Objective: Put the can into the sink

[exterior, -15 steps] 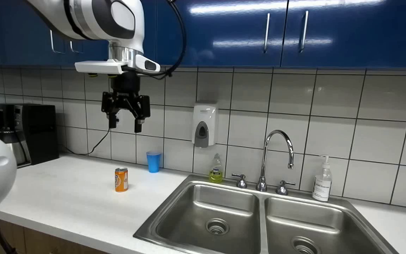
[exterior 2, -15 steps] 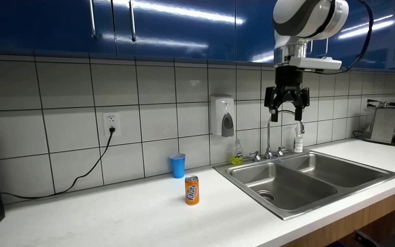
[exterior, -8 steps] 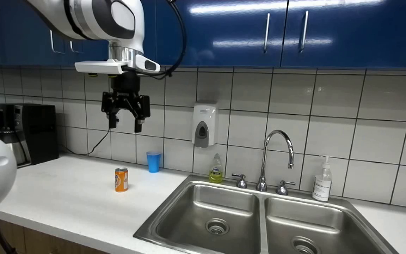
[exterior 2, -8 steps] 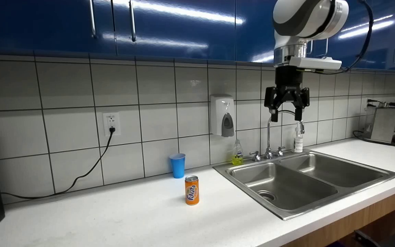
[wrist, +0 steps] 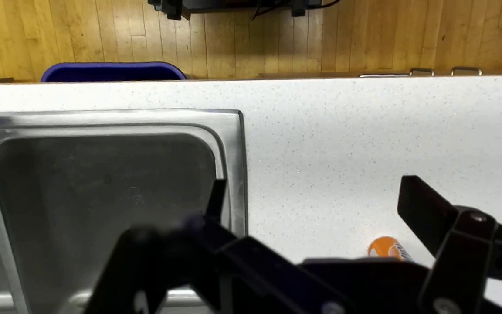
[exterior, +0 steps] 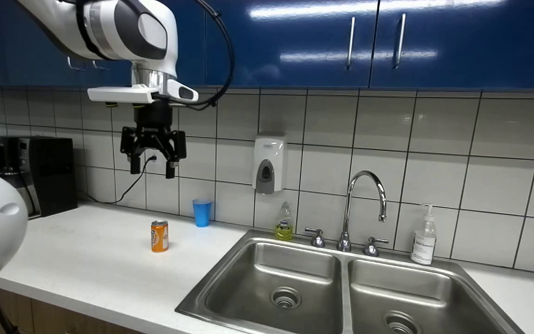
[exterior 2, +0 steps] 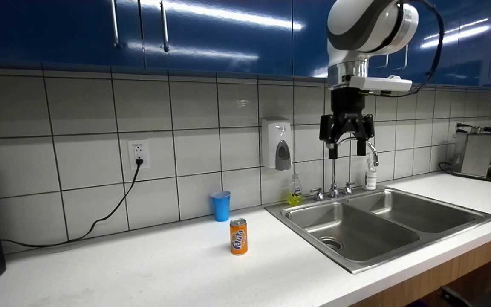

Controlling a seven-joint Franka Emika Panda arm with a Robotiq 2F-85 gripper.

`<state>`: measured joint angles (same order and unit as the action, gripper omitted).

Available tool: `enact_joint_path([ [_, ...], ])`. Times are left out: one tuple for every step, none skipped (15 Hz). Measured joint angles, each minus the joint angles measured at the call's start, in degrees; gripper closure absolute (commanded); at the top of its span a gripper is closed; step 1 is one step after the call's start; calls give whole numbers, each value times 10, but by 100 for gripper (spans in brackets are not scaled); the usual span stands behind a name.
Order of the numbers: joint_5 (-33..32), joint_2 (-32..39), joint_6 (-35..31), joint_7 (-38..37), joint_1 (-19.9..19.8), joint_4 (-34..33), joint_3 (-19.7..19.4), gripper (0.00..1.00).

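The can (exterior: 159, 237), small and orange with a metallic top, stands upright on the white counter left of the sink (exterior: 346, 292). In an exterior view the can (exterior 2: 238, 238) stands in front of a blue cup, and the sink (exterior 2: 309, 236) is to its right. My gripper (exterior: 152, 173) is open and empty, high above the counter; it also shows in an exterior view (exterior 2: 347, 154). In the wrist view the open fingers (wrist: 314, 185) span the sink rim (wrist: 235, 148) and counter. The can (wrist: 385, 247) is partly hidden there behind the gripper body, nearer the right finger.
A blue cup (exterior: 202, 213) stands by the wall behind the can. A soap bottle (exterior: 284, 223), curved faucet (exterior: 348, 204) and pump bottle (exterior: 423, 241) line the sink's back. A dispenser (exterior: 269, 163) hangs on the wall. Blue cabinets (exterior: 290, 41) hang above.
The arm and gripper have moved a little to the left in both exterior views and slightly lower. The gripper stays open. The can and sink have not moved.
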<state>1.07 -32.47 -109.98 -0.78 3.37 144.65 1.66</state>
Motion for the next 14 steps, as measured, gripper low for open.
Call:
enact_joint_path([
  [0,6,0,0,11,-1,7,0],
  [1,13,0,1,23,-1,15,0],
  [1,20,-1,2,34,-2,22,0],
  [1,29,-1,3,45,-5,29,0],
  [1,38,-2,4,54,-8,35,0],
  [1,48,-5,7,62,-12,40,0],
  [1,59,-11,13,68,-15,43,0],
  [1,72,-21,20,73,-18,45,0],
  [1,88,-34,30,77,-21,45,0],
  [1,104,-51,39,78,-24,45,0],
  [1,123,-72,48,78,-27,45,0],
  [1,143,-94,57,78,-29,45,0],
  [1,164,-116,64,78,-31,45,0],
  [1,184,-135,69,78,-34,44,0],
])
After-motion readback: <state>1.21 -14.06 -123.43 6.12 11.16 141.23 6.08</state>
